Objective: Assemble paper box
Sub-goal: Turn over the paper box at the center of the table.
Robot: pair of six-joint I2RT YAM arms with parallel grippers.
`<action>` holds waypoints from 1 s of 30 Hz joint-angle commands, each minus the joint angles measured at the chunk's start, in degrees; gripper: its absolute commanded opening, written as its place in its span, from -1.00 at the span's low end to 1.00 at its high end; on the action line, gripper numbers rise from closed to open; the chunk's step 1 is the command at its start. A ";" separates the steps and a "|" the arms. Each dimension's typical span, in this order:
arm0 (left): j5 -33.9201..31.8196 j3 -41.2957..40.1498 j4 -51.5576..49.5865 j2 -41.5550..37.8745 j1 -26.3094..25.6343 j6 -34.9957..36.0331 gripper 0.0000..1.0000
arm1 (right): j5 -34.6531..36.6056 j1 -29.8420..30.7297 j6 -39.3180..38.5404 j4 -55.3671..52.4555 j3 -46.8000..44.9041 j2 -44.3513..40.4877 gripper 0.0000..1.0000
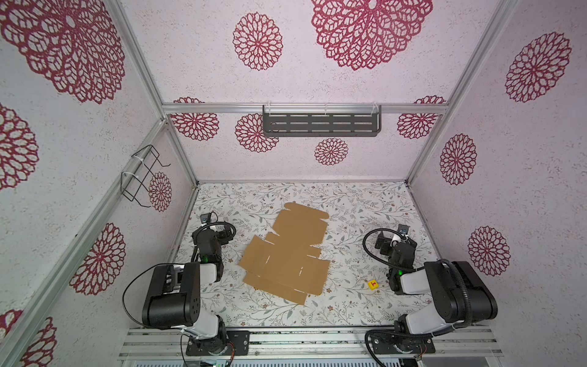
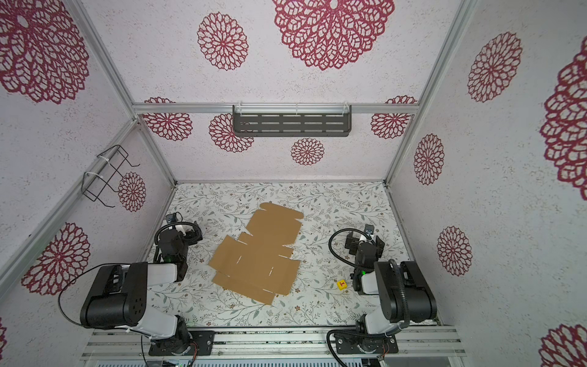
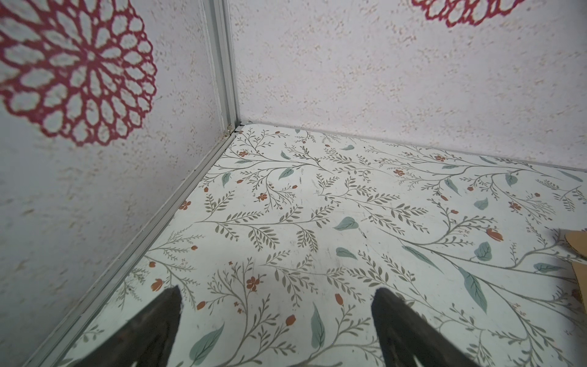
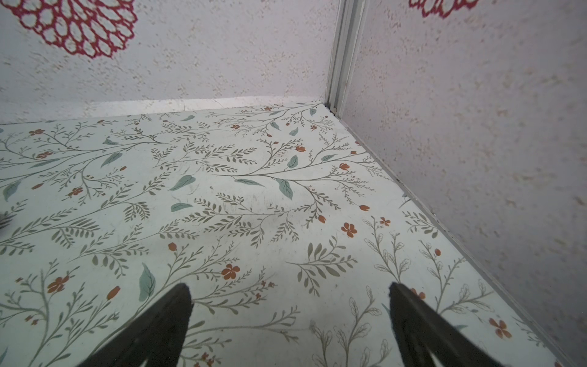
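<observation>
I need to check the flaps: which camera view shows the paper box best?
Both top views: the whole flat paper box lies unobstructed. The left wrist view catches only a corner; the right wrist view shows none.

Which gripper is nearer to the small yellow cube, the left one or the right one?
Right. The right gripper hangs open a little beyond the yellow cube, toward the back wall. The left gripper, also open, is across the unfolded paper box from it.

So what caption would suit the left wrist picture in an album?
Open left hand above the flowered table near a corner, an edge of the paper box peeking in.
</observation>
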 commanded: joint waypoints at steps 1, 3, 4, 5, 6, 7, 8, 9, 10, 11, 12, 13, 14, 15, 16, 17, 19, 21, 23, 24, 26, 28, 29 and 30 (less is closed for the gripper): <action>-0.61 0.52 1.05 0.37 -0.49 0.02 0.95 | -0.16 -0.30 -0.35 2.73 1.22 0.16 0.98; -0.60 0.95 1.52 0.15 -0.54 0.08 0.95 | -0.22 -0.30 -0.37 3.14 0.94 0.06 0.98; -0.98 2.66 -3.43 -1.69 -0.87 0.34 0.95 | -0.94 -0.33 -0.55 2.26 1.11 -0.67 0.98; -1.34 6.03 -11.29 -4.07 -1.05 0.41 0.95 | -2.81 -0.27 -1.43 0.19 1.41 -2.42 0.98; -1.28 9.94 -19.17 -5.38 -1.02 0.53 0.95 | -3.62 0.07 -2.35 -2.57 1.86 -4.42 0.98; -0.53 15.61 -28.90 -5.68 -1.06 1.61 0.95 | -2.95 0.90 -3.00 -7.06 3.07 -7.10 0.98; 0.73 21.99 -39.38 -5.05 -1.10 2.09 0.95 | -2.12 1.61 -3.39 -11.69 4.65 -9.16 0.98; 2.05 27.07 -46.33 -3.83 -1.17 2.59 0.95 | -1.39 2.23 -3.41 -16.39 6.54 -11.41 0.98; 3.49 32.04 -52.98 -2.65 -1.19 2.79 0.95 | -0.73 2.67 -1.93 -20.87 8.63 -13.39 0.98; 4.75 36.31 -58.40 -1.85 -1.46 2.82 0.95 | -1.20 2.68 0.51 -23.48 10.36 -15.09 0.98; 4.43 39.53 -62.52 -1.60 -2.08 2.88 0.95 | -2.57 2.68 2.18 -25.41 11.62 -16.20 0.98; 3.18 42.57 -66.43 -1.86 -3.28 3.33 0.95 | -5.06 2.75 3.82 -28.47 13.35 -17.18 0.98; 2.00 44.89 -69.50 -2.49 -4.67 4.44 0.95 | -7.23 2.85 5.81 -31.52 15.43 -17.76 0.98; 0.58 46.46 -71.77 -3.48 -6.06 5.48 0.95 | -8.62 3.02 7.93 -34.86 17.27 -17.87 0.98; -1.32 47.83 -74.24 -4.84 -7.87 6.52 0.95 | -9.59 3.55 10.29 -38.01 19.32 -17.75 0.98; -2.81 48.88 -76.97 -5.95 -9.56 7.04 0.95 | -9.89 4.30 12.54 -41.13 20.82 -17.47 0.97; -3.21 50.56 -83.32 -7.54 -12.05 5.62 0.95 | -11.14 6.16 16.14 -43.91 22.21 -16.83 0.92; -1.65 50.62 -88.89 -8.64 -13.07 3.06 0.95 | -12.05 8.68 18.65 -44.43 22.19 -16.10 0.89; 2.04 47.00 -90.24 -11.26 -12.80 3.05 0.95 | -13.14 11.67 21.19 -44.50 22.22 -14.29 0.88; 3.74 44.47 -89.56 -12.91 -12.50 4.29 0.95 | -13.77 12.92 22.22 -44.65 22.46 -13.11 0.88; 8.34 39.47 -88.66 -15.14 -11.35 7.16 0.95 | -15.89 15.47 24.12 -45.04 23.76 -9.78 0.86; 14.14 36.28 -88.44 -15.28 -9.61 8.70 0.95 | -17.89 17.20 25.14 -45.73 25.42 -6.73 0.84; 17.65 34.66 -87.88 -15.23 -8.55 9.38 0.95 | -18.48 17.92 25.58 -46.10 26.09 -5.29 0.83; 20.02 33.43 -87.27 -15.22 -7.85 9.51 0.95 | -18.88 18.26 26.17 -46.30 26.72 -4.30 0.83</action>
